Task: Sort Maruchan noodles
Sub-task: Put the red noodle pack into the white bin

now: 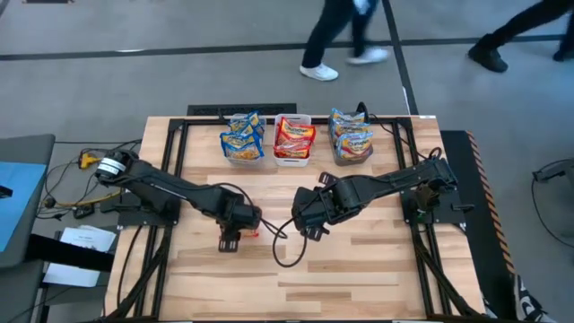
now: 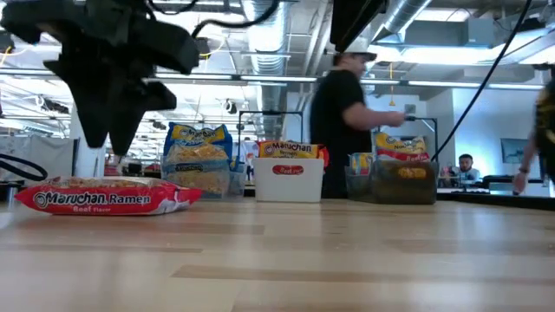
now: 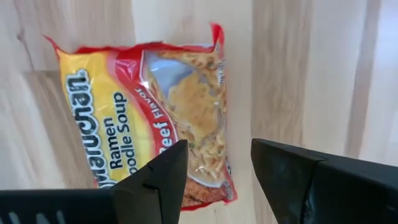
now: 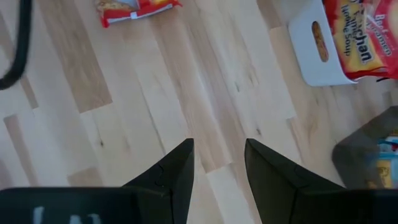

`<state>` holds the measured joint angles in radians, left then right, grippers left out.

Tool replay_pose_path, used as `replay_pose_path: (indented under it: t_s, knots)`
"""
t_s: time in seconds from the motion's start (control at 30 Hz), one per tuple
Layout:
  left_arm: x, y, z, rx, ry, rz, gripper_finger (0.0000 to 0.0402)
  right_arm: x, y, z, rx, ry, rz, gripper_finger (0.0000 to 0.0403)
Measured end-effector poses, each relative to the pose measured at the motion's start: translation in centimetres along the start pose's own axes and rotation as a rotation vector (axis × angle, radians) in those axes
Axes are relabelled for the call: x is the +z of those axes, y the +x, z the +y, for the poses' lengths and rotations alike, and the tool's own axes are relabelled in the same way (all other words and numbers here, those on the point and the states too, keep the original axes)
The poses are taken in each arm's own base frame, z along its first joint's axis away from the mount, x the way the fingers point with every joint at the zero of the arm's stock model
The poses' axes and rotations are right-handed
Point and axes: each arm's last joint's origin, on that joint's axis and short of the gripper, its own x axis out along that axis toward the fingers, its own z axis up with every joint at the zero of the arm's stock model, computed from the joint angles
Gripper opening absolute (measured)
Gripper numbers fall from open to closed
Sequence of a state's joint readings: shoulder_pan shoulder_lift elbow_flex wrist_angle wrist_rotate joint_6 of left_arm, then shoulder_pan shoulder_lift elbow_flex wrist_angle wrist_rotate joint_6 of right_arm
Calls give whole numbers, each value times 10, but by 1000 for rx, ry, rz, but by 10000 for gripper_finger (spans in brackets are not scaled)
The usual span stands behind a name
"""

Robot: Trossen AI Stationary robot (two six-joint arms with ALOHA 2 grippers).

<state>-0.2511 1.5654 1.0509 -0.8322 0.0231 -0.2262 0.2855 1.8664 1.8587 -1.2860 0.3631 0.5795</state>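
Left end effector (image 1: 230, 240): hangs above the table (image 1: 377, 269), fingers (image 3: 158, 180) apart with nothing between them, pointing down over the red beef packet.
Red beef packet (image 3: 155, 118): a Maruchan ramen packet lying flat on the table directly under the left end effector, not touched by it; in the low view (image 2: 108, 198) it lies free on the wood below the dark fingers.
Right end effector (image 1: 309, 229): near the table's middle, beside the left one, fingers (image 4: 171, 171) apart and empty, only bare wood beneath them.
Clear bin (image 1: 242, 148): well beyond the left end effector at the table's far edge, holding blue-trimmed packets (image 1: 242, 135).
White bin (image 1: 293, 154): beyond both end effectors, between the other two bins, holding red-trimmed packets (image 1: 294, 136).
Dark grey bin (image 1: 352, 154): beyond the right end effector, holding packets (image 1: 350, 135) stacked upright.
People: walking on the floor past the table's far side.
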Motion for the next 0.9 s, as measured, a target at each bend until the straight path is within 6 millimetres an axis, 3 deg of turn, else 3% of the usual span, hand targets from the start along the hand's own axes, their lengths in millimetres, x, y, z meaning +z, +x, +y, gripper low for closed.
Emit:
replay_pose_path:
  t_s: [0.43,0.63,0.9]
  knots:
    - [-4,-41,-21,219,64,97,166,3,0,2,24,87,-26,166]
    - [-29,-63,-37,263,69,27,166,6,-1,5,48,103,-59,166]
    - [-64,-111,-44,259,-64,-222,166,11,-1,8,77,115,-108,173]
